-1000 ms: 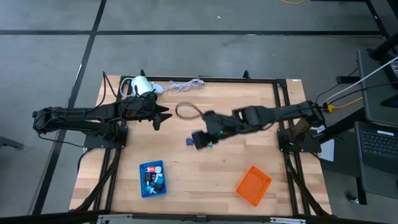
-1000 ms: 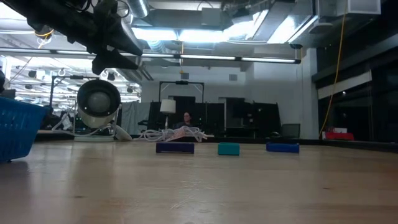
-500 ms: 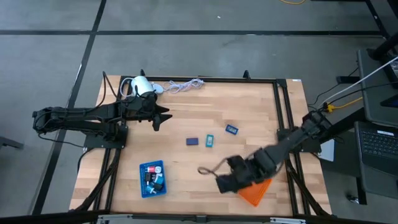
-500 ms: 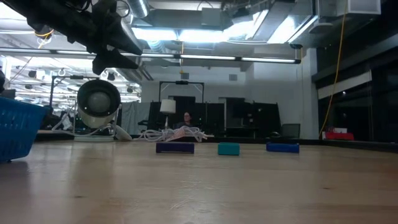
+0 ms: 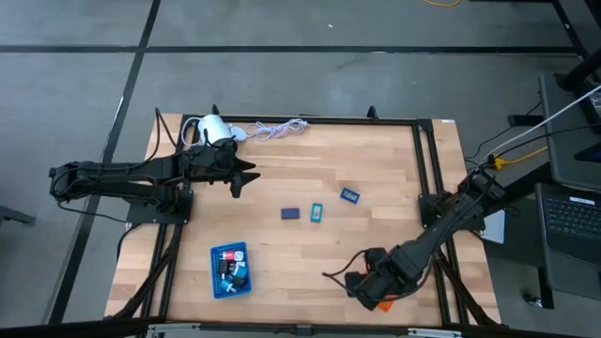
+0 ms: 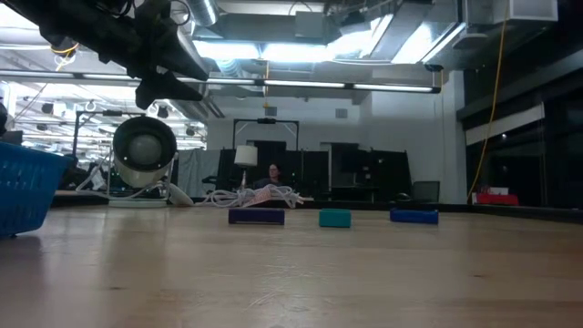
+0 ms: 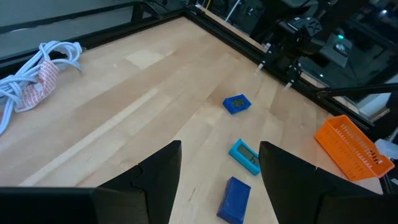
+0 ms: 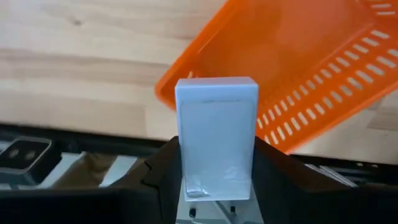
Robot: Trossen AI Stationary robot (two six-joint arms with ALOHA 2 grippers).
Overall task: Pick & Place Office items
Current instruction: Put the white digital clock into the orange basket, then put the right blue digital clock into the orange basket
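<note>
office items: white block in my right pincer, orange tray directly ahead

i start with the light wooden table, then the two dark arms. my left arm lies along the far left side, its left gripper hanging above the boards near the white cylindrical device and its coiled white cord, fingers spread and holding nothing. my right arm reaches down to the near right corner, where the right gripper sits over the orange mesh tray, which it mostly hides from above.

the blue mesh tray stands at near left with several small pieces already inside.

in the right wrist view the fingers are clamped on a white rectangular block, its long axis running straight out from the pincer, and the tray's tilted orange floor begins just past the block's far end. so the drop target lies dead ahead of the held piece, and the right arm is plainly the nearer one.

three pieces lie loose mid-table in a loose row: a navy block, a teal block just beside it, and a blue block farther right. they sit between the two arms.
</note>
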